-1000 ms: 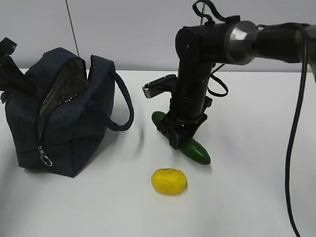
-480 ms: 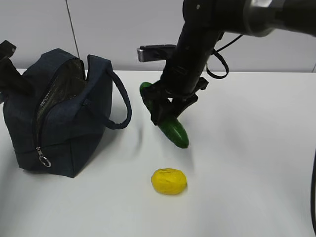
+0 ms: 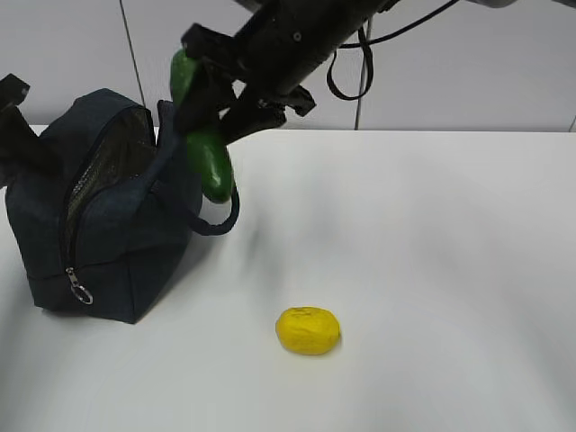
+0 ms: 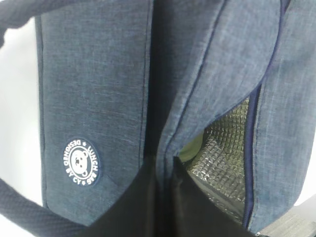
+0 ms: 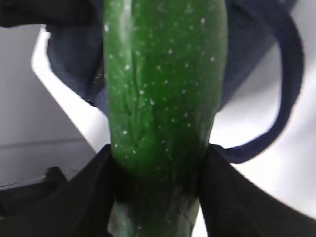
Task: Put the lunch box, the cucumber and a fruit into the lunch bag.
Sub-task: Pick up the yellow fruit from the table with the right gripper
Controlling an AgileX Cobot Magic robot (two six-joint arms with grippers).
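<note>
Op: Fruit [image 3: 308, 330] first, since it sits nearest my exterior camera: small, bright yellow, oval, lying alone on the white surface [image 3: 432, 270], well apart from both grippers.

Obs: And the cucumber?

Op: My right gripper [image 3: 211, 90] is clamped on the cucumber [image 3: 205, 144], holding it in the air, tilted, its lower end hanging just beside the lunch bag's [image 3: 108, 216] near handle [image 3: 220, 202]. On my right wrist camera the cucumber [image 5: 163, 98] fills the picture: dark green, glossy, finely speckled, pinched between the two black fingers [image 5: 94, 197].

Obs: The bag?

Op: Boxy dark navy fabric, standing on the left of the surface, zipper open, silvery quilted lining showing inside, a silver ring pull [image 3: 83, 292] low on the front corner. My left wrist camera shows the round white logo [image 4: 81, 162] on the bag's side and something pale green [image 4: 191, 149] within the opening; I can't say for sure it is the lunch box.

Obs: Left gripper?

Op: It's at the bag's far left edge [image 3: 22, 135], and it is closed.

Obs: Behind?

Op: Plain pale wall [image 3: 468, 72] with vertical seams.
</note>
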